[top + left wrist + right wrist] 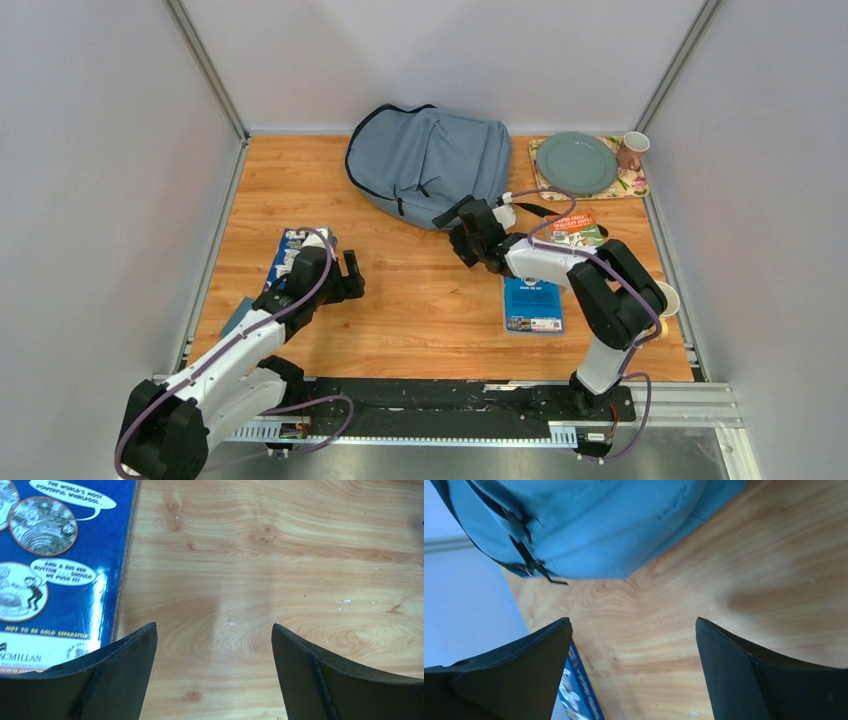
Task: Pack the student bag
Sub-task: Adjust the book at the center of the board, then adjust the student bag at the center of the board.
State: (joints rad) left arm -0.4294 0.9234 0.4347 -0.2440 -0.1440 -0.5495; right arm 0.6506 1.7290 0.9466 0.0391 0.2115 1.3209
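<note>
We see the wooden worktop (420,310) carrying the student bag (430,165), which lies flat. Well off the bag's near-left side lies a blue book (60,555), with our left end effector (214,627) wide and empty beside it. Just before the bag, our right end effector (634,625) gapes wide and empty.

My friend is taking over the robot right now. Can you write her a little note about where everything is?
Left gripper: jaws open, empty, over the table beside the blue comic book.
Right gripper: jaws open, empty, just short of the student bag.
Done: nothing visibly packed; the bag lies at the back.
To do: the comic book, the blue booklet and the orange-green book all lie outside it.
</note>
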